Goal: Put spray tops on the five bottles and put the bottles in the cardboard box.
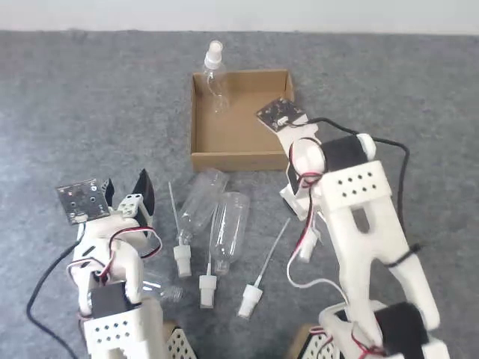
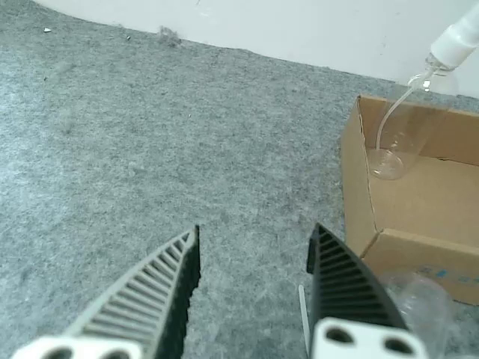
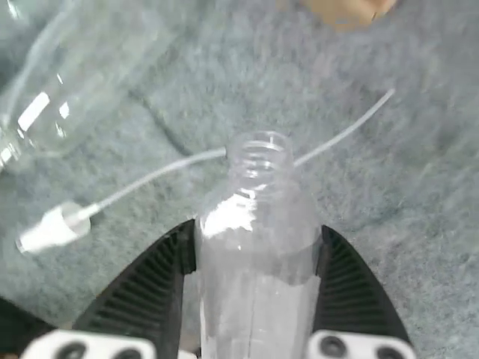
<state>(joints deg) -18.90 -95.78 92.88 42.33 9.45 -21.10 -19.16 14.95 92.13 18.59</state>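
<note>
Bottle point(image 3: 258, 187) in right gripper point(image 3: 258, 229), spray top point(image 3: 49, 228) beside, cardboard box point(image 1: 239, 159) beyond.

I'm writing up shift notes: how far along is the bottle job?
Done: one capped bottle leans in the box. In hand: the right gripper holds an uncapped bottle; the left gripper is open and empty. Left: three bare bottles and four spray tops lie in front of the box, none joined, and the held bottle needs its top.
</note>
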